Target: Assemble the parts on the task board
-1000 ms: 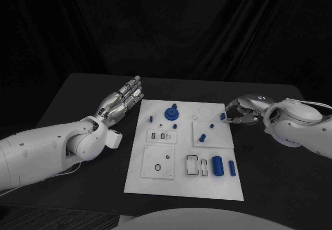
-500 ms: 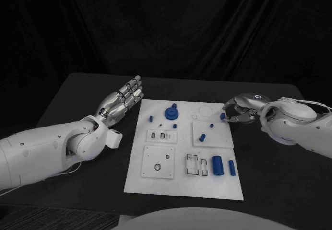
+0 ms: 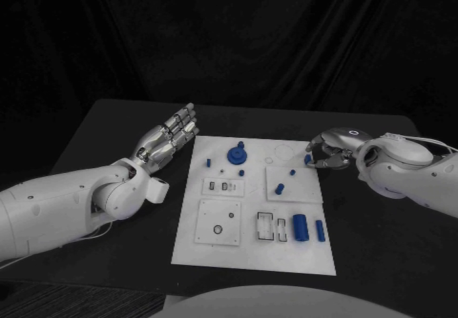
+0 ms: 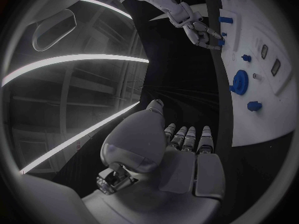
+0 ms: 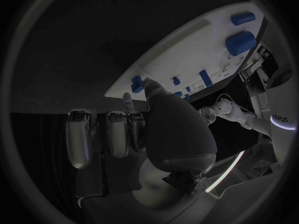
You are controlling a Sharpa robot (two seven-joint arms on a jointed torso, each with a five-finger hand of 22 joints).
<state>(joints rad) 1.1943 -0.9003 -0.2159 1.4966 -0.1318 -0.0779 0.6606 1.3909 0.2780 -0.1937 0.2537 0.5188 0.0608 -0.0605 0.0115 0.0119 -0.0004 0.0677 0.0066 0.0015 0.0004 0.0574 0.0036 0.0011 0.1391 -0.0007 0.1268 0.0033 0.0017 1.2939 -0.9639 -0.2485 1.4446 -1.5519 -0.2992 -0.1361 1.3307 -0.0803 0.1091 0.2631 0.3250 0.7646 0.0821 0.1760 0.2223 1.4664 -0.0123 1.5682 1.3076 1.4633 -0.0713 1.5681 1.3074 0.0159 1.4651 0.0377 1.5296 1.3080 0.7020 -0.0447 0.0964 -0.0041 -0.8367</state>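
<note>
Looks like our right hand (image 3: 327,154) is poised to pinch a small blue part (image 3: 307,159) at the task board (image 3: 250,252)'s 2 o'clock edge, left hand (image 3: 172,137) flat and spread empty at 10 o'clock above the worktop, so we'd close the pinch, then lift straight up.

Black table (image 3: 114,132), dark curtain (image 3: 248,53) behind

The task board (image 3: 256,255) is plain white on a black worktop (image 3: 114,126). The parts on it are blue, among them a round blue part (image 3: 235,156) near its far edge and a blue cylinder (image 3: 300,229) near its front. Both hands, left hand (image 3: 170,137) and right hand (image 3: 329,151), are silver on white arms.
</note>
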